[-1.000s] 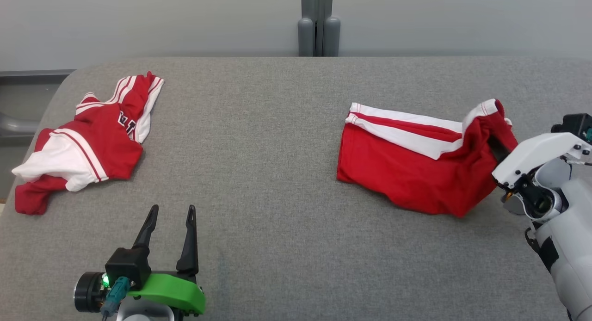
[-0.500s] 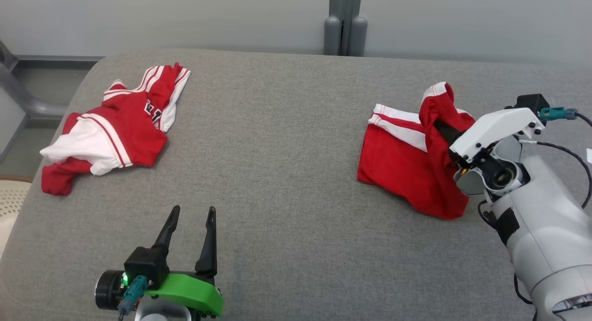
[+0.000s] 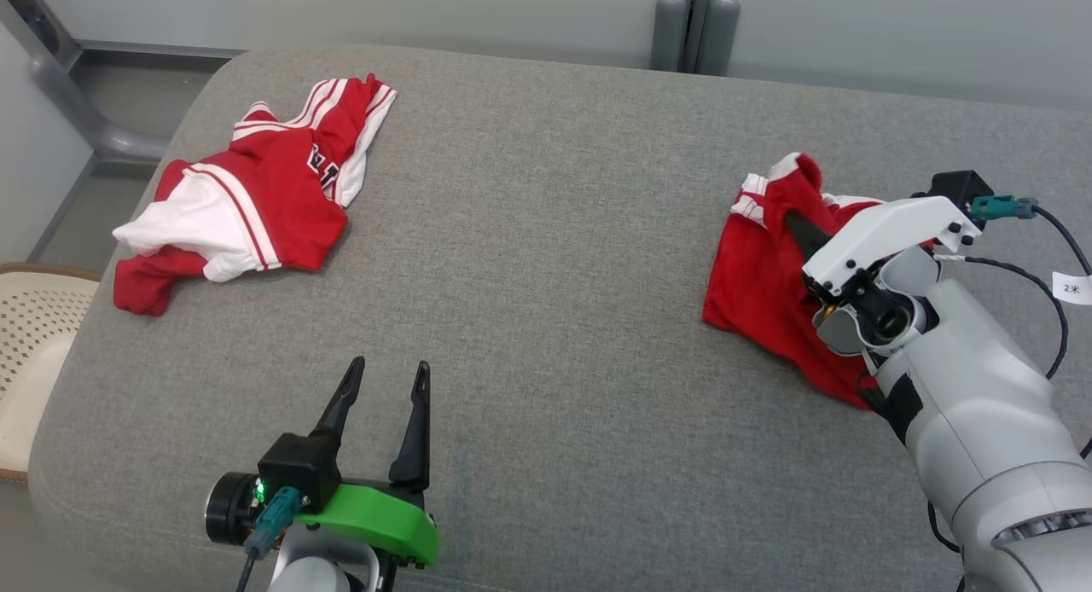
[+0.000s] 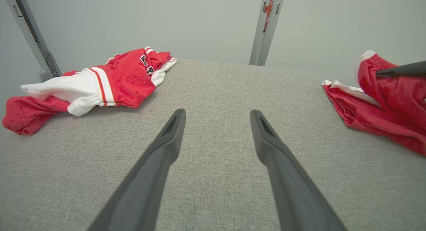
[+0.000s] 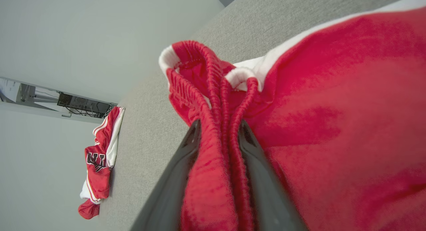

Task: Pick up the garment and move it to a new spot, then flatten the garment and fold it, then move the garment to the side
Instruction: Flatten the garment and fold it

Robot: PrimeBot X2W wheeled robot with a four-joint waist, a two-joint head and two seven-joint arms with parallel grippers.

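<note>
The right tool (image 5: 219, 124) is letting go of the bunched waistband of the red shorts (image 3: 759, 268) between its fingers; the rest of the cloth trails onto the grey table (image 3: 546, 276) beneath it. The left tool (image 3: 387, 368) stands wide, holding nothing, with a red-and-white jersey (image 3: 273, 208) well apart ahead to its left.

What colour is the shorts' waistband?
Red with white sections; the waistband shows best in the right wrist view.
</note>
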